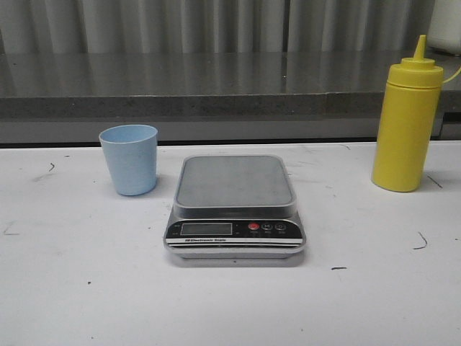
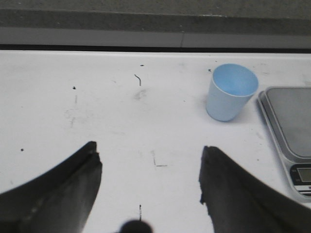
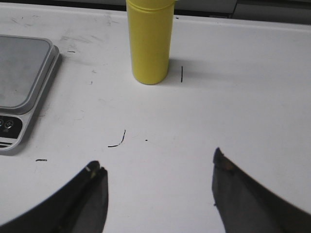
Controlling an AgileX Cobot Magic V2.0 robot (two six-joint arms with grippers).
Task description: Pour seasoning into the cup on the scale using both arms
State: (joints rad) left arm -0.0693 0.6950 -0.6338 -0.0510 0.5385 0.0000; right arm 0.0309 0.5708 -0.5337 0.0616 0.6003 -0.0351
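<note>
Both grippers, left (image 2: pixel 148 182) and right (image 3: pixel 158 189), wait spread wide, empty. The yellow seasoning bottle (image 1: pixel 405 130) stands near the table's back right edge: light, squeezable plastic, probably best gripped mid-body.

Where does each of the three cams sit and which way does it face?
Front view: ahead over the table at the cup, scale and seasoning bottle; no robot parts show.
Left wrist view: behind the open left gripper, facing cup and scale.
Right wrist view: behind the open right gripper, facing bottle and scale.
All share the scale.
</note>
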